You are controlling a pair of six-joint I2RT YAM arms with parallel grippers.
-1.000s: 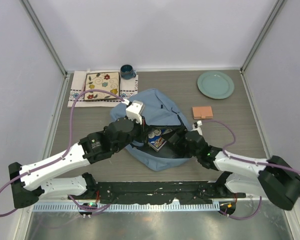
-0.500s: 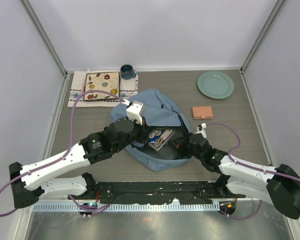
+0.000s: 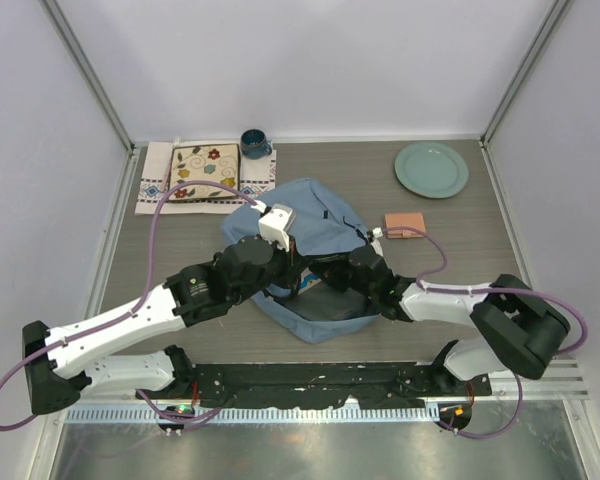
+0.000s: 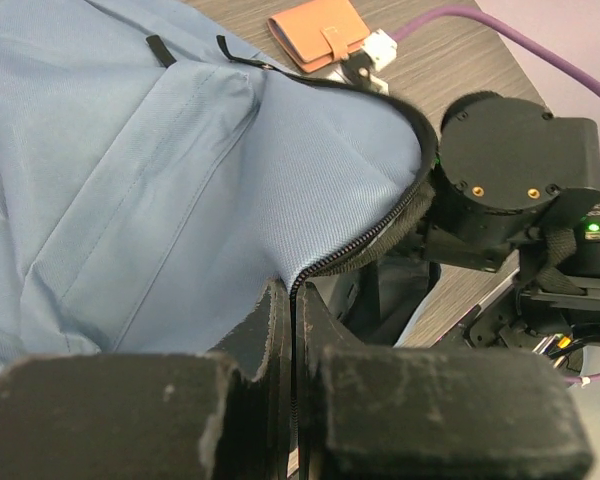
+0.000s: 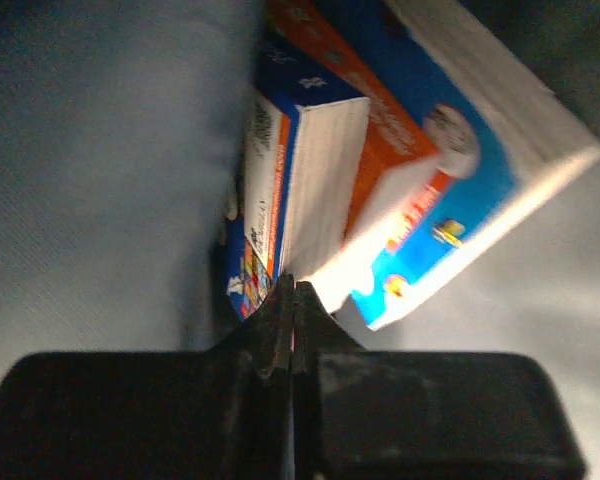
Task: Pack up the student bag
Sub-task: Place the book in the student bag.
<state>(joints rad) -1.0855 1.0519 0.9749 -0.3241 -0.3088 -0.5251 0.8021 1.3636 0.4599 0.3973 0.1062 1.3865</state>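
Note:
The dusty-blue student bag (image 3: 320,212) lies in the middle of the table with its mouth toward the arms. My left gripper (image 3: 294,264) is shut on the bag's zipper edge (image 4: 352,248) and holds the flap (image 4: 180,150) up. My right gripper (image 3: 330,272) is inside the opening, and its jaws (image 5: 295,292) are shut with nothing between them. Its tips sit at the lower edge of three books: a large blue one, an orange one (image 5: 435,150) and a small blue and white one (image 5: 280,200) against the bag's lining. The right arm (image 4: 510,180) partly hides the books from above.
A brown wallet (image 3: 404,224) (image 4: 320,30) lies just right of the bag. A green plate (image 3: 432,169) sits at the back right. At the back left are a dark blue mug (image 3: 254,143) and a flowered mat on a cloth (image 3: 202,172). Enclosure walls ring the table.
My right gripper shut, drew back to the right, then pushed left into the bag's mouth. The book seen in the opening from above is now partly covered. The left gripper held still.

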